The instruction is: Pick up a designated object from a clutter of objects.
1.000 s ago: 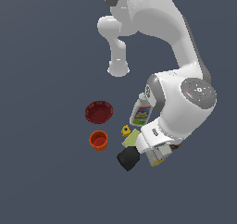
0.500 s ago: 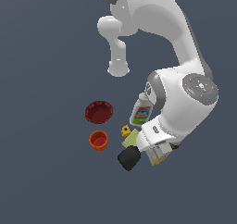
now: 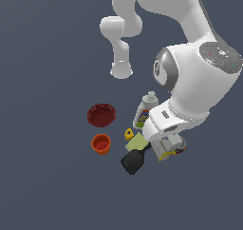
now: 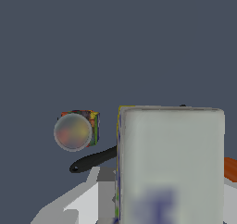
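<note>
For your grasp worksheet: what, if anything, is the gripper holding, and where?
The carton: it is gripped between the two fingers and already moving with the hand.

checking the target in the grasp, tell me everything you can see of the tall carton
The carton fills much of the wrist view: a pale grey-white rectangular face with square corners, a thin yellow strip along one edge and a blurred blue-purple print. It looks like cardboard. In the exterior view only a small yellow and white part shows under the arm's hand, beside the yellow sponge. The pincer has it gripped between its two fingers.
</note>
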You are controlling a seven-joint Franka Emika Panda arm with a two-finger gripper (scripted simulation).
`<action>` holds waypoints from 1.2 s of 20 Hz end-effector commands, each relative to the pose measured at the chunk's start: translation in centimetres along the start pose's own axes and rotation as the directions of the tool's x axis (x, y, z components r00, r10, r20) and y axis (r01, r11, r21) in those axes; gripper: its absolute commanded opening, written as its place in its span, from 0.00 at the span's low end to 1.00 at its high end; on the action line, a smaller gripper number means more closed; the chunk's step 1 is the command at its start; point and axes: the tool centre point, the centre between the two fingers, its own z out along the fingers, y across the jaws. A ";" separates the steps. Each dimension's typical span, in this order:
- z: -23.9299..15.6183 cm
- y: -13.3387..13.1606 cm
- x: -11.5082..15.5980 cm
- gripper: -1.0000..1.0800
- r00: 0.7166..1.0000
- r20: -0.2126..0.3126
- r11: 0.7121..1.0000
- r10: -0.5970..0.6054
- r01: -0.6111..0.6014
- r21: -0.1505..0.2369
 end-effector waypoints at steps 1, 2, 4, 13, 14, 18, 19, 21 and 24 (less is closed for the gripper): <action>-2.4 -0.5 -0.8 0.00 1.000 -0.002 1.000 0.000 0.000 0.000; -3.4 -0.7 -1.1 0.00 1.000 -0.002 1.000 0.000 0.000 0.000; -5.6 -1.1 -1.9 0.00 1.000 -0.002 1.000 0.000 0.000 0.000; -15.7 -3.2 -5.2 0.00 1.000 -0.002 1.000 -0.001 0.001 0.000; -16.9 -3.4 -5.6 0.00 1.000 -0.002 1.000 -0.001 0.001 0.000; -21.0 -4.2 -6.8 0.00 1.000 -0.002 1.000 -0.001 0.001 0.000; -21.9 -4.4 -7.1 0.00 1.000 -0.002 1.000 -0.001 0.001 0.000; -23.6 -4.7 -7.6 0.00 1.000 -0.002 1.000 -0.001 0.001 0.000; -25.6 -5.1 -8.1 0.00 1.000 -0.002 1.000 -0.001 0.001 0.000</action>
